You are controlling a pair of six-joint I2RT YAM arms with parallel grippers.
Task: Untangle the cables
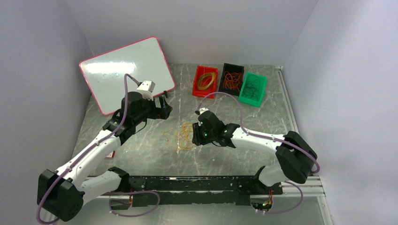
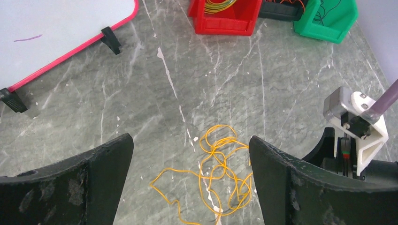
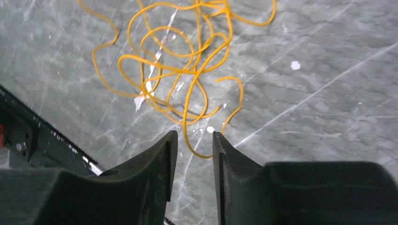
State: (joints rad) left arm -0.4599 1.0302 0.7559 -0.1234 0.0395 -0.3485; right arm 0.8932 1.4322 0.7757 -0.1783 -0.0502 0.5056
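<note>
A loose tangle of thin yellow cables (image 1: 180,137) lies flat on the grey marble table, in the middle. My left gripper (image 1: 164,105) hangs above and behind it, wide open and empty. In the left wrist view the tangle (image 2: 216,146) shows between the spread fingers of my left gripper (image 2: 190,140). My right gripper (image 1: 195,133) is low at the tangle's right edge. In the right wrist view my right gripper (image 3: 193,138) is open only a narrow gap, and one loop end of the tangle (image 3: 190,72) runs into that gap, not pinched.
A red bin (image 1: 205,80) holds yellow cables, a black bin (image 1: 231,78) orange-red ones and a green bin (image 1: 252,88) dark ones, all at the back. A pink-framed whiteboard (image 1: 126,72) leans at the back left. A black rail (image 1: 197,183) runs along the near edge.
</note>
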